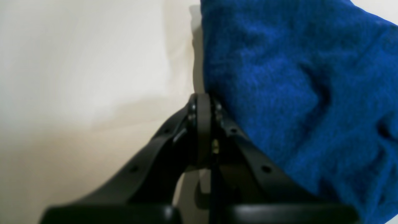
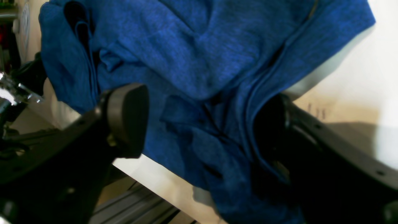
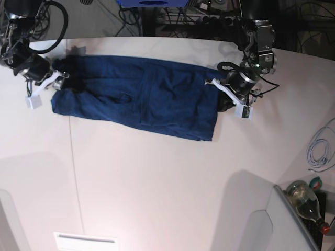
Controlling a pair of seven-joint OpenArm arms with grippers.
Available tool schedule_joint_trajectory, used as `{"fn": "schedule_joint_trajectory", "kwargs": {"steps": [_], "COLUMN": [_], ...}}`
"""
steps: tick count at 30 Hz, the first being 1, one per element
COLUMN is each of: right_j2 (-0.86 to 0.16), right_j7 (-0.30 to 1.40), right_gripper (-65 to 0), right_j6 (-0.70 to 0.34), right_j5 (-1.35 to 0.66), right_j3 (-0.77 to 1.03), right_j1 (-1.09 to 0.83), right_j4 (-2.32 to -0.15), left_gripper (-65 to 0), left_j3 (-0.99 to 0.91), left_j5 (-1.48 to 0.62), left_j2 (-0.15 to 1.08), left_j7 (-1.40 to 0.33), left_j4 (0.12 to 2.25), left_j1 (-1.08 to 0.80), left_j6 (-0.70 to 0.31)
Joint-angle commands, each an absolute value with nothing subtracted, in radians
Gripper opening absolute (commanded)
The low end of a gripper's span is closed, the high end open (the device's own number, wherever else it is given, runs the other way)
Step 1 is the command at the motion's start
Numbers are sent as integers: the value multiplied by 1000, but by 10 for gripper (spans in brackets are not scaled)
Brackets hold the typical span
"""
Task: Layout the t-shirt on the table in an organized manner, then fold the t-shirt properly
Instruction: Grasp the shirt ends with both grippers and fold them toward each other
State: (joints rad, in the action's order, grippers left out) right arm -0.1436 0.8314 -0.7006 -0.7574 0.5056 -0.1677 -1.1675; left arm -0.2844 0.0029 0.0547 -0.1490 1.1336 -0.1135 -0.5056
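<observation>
Cloth (image 3: 141,99) lies stretched in a long band across the far side of the table (image 3: 167,178), folded lengthwise, wrinkled toward its left end. The right gripper (image 2: 199,124) stands spread wide, pads straddling bunched fabric without pinching it. The left gripper (image 1: 203,105) is pressed together beside the shirt's edge, apparently gripping nothing. My worry: if the right closes on that thick bunch, it may drag several layers and undo the fold.

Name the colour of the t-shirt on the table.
Plain dark blue t-shirt; base view shows it best.
</observation>
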Motion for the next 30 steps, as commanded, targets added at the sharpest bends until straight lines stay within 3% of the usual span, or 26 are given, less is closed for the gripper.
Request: {"fn": "schedule_joint_trajectory", "kwargs": {"steps": [1,10,11,14,16,27,30], "right_j2": [-151,-151,-151,-153,-153,-111,-94], "right_j7": [855,855,855,855,857,975,983], "right_gripper": [-218,-278,-320,-543,-645,-648,-648], "right_j6": [-698,-698,-698,-698,-698,-698,-621], "right_j5": [-743,-740,-740,-739,-739,-740,-739], "right_j3": [503,433,433,433,432,328,277], "right_j1": [-173,-162,-160,-142,-134,-142,-142], "right_j4": [-1171,-1170,-1171,-1175,-1175,-1504,-1558], "left_gripper": [-650,-650,-650,-650,-650,-650,-650], "left_j3": [-283,-282,-282,-282,-280,-148,-110], "left_j5": [16,18,18,18,19,10,8], "left_j2": [51,41,41,41,39,36,27], "left_j7": [-163,-165,-165,-165,-165,-166,-170], "left_j4": [1141,1144,1144,1144,1144,1144,1144], "left_j1": [-108,-108,-110,-114,-116,-119,-114], "left_j6": [-510,-510,-510,-510,-510,-510,-510]}}
